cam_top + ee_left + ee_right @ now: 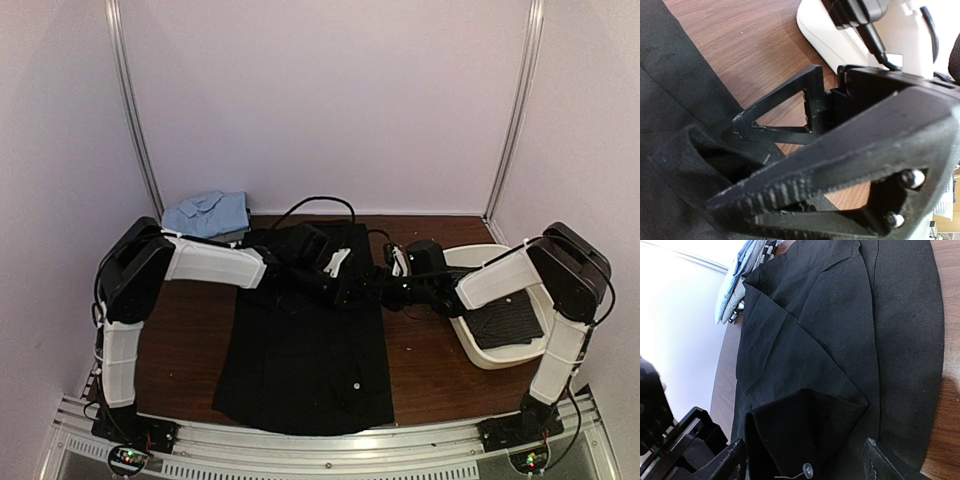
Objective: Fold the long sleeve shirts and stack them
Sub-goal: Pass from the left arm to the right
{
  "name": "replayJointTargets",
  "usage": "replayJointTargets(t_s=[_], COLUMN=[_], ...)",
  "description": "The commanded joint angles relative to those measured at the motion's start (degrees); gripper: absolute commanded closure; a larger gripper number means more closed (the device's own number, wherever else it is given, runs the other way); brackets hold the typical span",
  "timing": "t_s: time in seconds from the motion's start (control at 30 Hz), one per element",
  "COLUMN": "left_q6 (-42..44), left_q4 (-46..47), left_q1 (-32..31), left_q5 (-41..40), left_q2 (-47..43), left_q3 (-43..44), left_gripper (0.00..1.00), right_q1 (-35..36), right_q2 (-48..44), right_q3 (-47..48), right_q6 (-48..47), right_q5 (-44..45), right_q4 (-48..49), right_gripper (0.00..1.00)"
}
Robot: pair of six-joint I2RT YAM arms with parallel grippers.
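Observation:
A plain black long sleeve shirt (305,350) lies spread on the brown table (185,330), with a small white button showing near its hem. Both grippers meet over its upper right part. My left gripper (725,207) is shut, and a raised fold of the black shirt (690,150) runs in under its fingertips. In the right wrist view, my right gripper (805,455) stands open, one finger on each side of a lifted fold (800,430) that carries a white button (807,470). A second dark, pale-dotted shirt (505,320) lies folded in the white tray (480,355).
A light blue garment (207,212) lies folded on a stack of clothes at the back left corner. The white tray sits under the right arm at the table's right side. Black cables (320,203) loop over the back of the table. Pale walls close in on three sides.

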Motion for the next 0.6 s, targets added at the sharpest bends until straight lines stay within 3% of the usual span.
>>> replayJointTargets(t_s=[0.0,0.57], left_q6=[1.44,1.76], left_q4=[-0.75,-1.51], left_q1=[-0.45,-0.79], left_q5=[1.36,1.42], left_q2=[1.82,2.56], left_q3=[2.23,2.22], left_gripper=[1.0,1.0], right_q1=[-0.35,-0.35], right_q2=[-2.13,-1.87], right_q3=[-1.3,-1.71], right_q6=[-0.44,-0.89], right_q5=[-0.28,-0.57], right_q4=[2.79,3.78], right_gripper=[0.19,0.2])
